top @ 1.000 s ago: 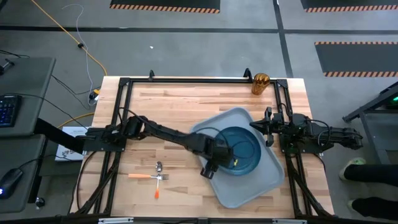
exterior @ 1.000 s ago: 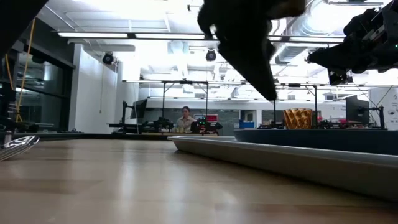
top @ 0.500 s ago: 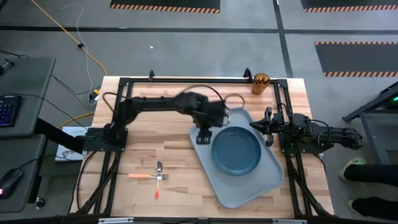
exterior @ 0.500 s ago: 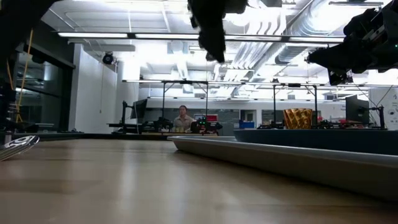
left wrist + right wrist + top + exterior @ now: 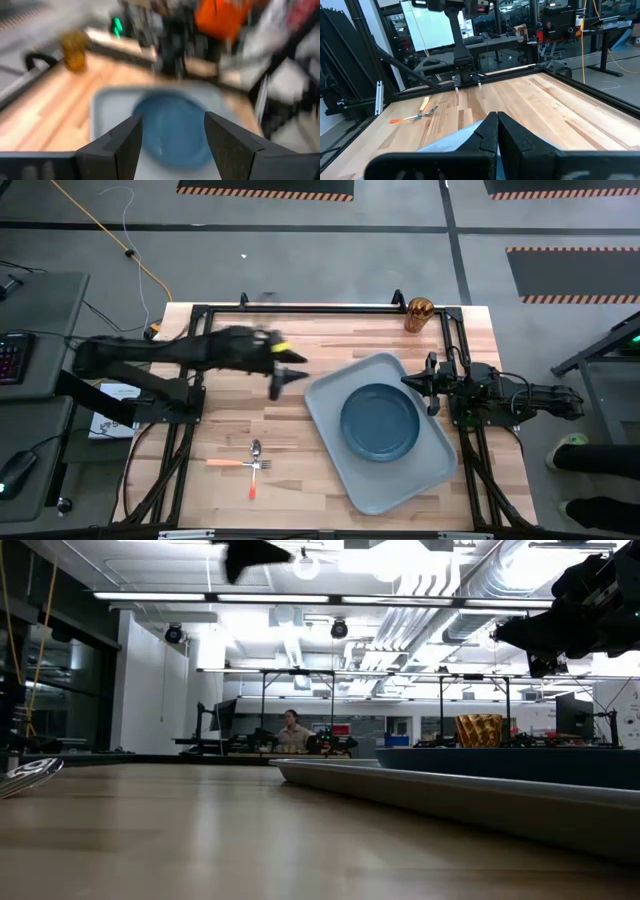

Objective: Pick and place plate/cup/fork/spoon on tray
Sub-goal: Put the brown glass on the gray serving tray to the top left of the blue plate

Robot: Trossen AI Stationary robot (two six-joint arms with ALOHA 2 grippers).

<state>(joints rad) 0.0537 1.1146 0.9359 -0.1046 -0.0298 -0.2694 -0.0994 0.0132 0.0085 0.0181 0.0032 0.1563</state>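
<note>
The dark blue plate [image 5: 380, 422] lies flat in the pale grey-blue tray [image 5: 435, 465] on the table's right half; both also show in the left wrist view, plate [image 5: 172, 127] and tray [image 5: 107, 107]. The amber cup [image 5: 418, 314] stands at the far right corner. The fork [image 5: 235, 463] and the spoon [image 5: 255, 452] lie crossed on the wood near the front left. My left gripper [image 5: 285, 377] is open and empty, high above the table left of the tray. My right gripper [image 5: 431, 385] is shut and empty by the tray's right edge.
Black frame rails [image 5: 300, 309] run along the table's far, left and right sides. Bare wood [image 5: 260, 410] lies between the tray and the utensils. A person [image 5: 293, 730] sits far off in the room behind the table.
My left gripper has risen from the plate's near-left rim, swung fast toward the far edge, then toward the table's left edge, away from the tray. The plate and the tray have stayed where they were.
</note>
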